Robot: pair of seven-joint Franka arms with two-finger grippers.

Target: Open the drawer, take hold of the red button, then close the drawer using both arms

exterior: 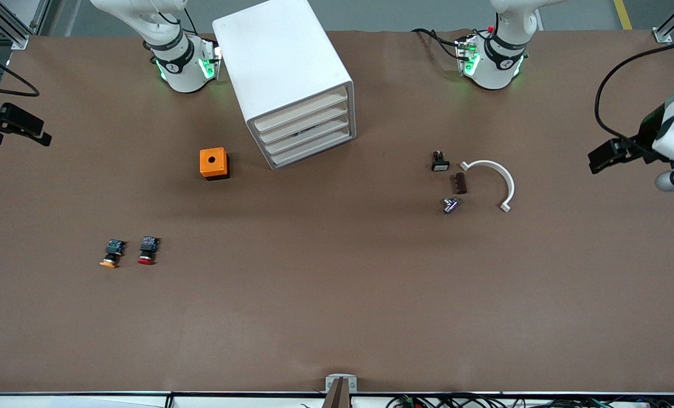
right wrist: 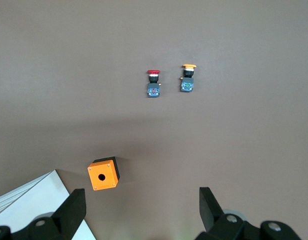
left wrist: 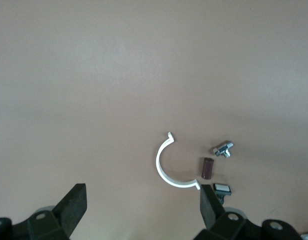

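We see left pincer (left wrist: 144,210) gaping wide, holding nothing, up over worktop (exterior: 337,306) edge at left arm's end. Under it: white curved clip (exterior: 498,180), brown block (exterior: 460,183), metal fitting (exterior: 451,205), black button (exterior: 440,162), all close together. Right pincer (right wrist: 141,212) likewise wide, empty, over worktop's edge at right arm's end. Below it: orange box (right wrist: 103,174), drawer cabinet (exterior: 291,85) with drawers shut. Button (exterior: 147,250) lies on open worktop, just beside orange-capped button (exterior: 111,253), bare room all round.
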